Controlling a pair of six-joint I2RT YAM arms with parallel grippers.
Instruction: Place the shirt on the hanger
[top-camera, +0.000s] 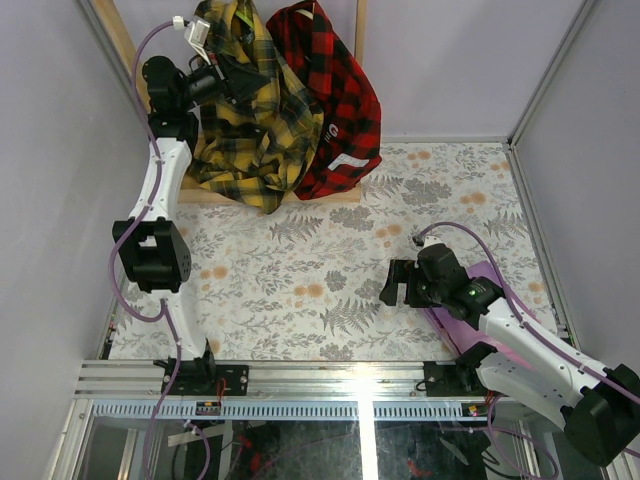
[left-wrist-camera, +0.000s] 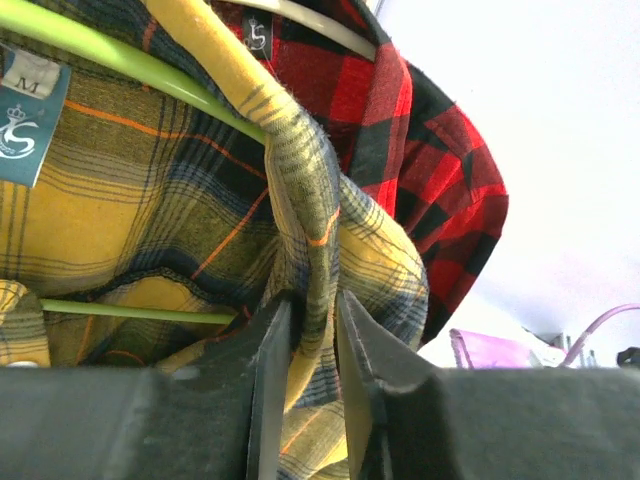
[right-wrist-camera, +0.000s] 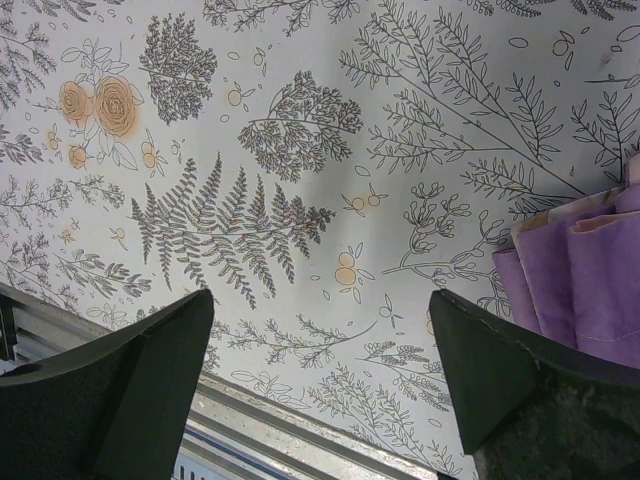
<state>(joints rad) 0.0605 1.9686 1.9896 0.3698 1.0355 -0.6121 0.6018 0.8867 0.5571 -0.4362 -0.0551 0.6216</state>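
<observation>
The yellow and dark plaid shirt (top-camera: 250, 120) hangs at the back left on the wooden rack. In the left wrist view the lime-green hanger (left-wrist-camera: 130, 70) runs through the shirt (left-wrist-camera: 120, 200); a lower green wire (left-wrist-camera: 130, 312) also shows. My left gripper (top-camera: 232, 72) is raised at the shirt's collar, its jaws shut on a fold of the shirt's front edge (left-wrist-camera: 312, 300). My right gripper (top-camera: 398, 285) hovers low over the patterned table, jaws wide open and empty (right-wrist-camera: 320, 330).
A red-and-black plaid shirt (top-camera: 335, 95) hangs right beside the yellow one, also seen in the left wrist view (left-wrist-camera: 420, 160). A purple cloth (top-camera: 490, 275) lies under the right arm and shows in the right wrist view (right-wrist-camera: 590, 280). The wooden rack base (top-camera: 330, 197) sits at the back. Grey walls enclose the table.
</observation>
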